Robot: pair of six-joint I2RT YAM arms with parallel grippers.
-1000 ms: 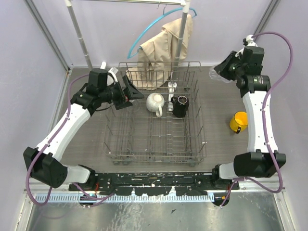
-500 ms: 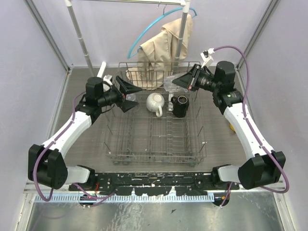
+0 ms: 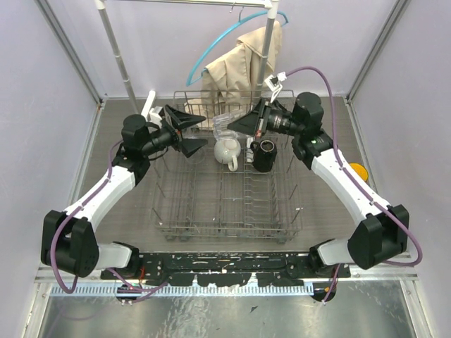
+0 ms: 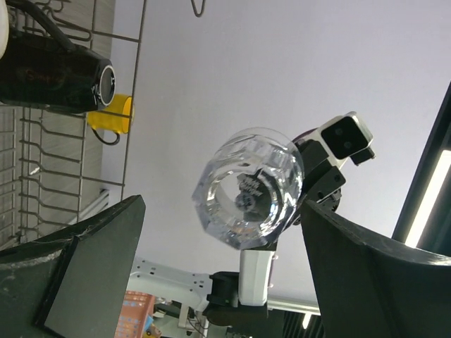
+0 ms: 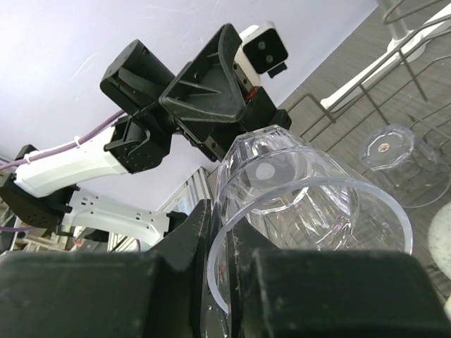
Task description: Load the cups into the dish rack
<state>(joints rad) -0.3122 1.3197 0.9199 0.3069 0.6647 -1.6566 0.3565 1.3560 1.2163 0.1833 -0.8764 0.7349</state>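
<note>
Tumbler (image 3: 220,124) of clear glass hangs over the rack's (image 3: 227,227) twelve-o'clock end, its rim wall pinched in the right gripper (image 3: 239,124). At its nine o'clock the left gripper (image 3: 201,131) gapes wide. Such a thin hold on slick glass may slip and drop it onto the white mug (image 3: 227,150).

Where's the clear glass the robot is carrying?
In the overhead view, the clear glass is held in the right arm's fingers above the far end of the dish rack, near the white mug, facing the left arm's fingers, spread open.
</note>
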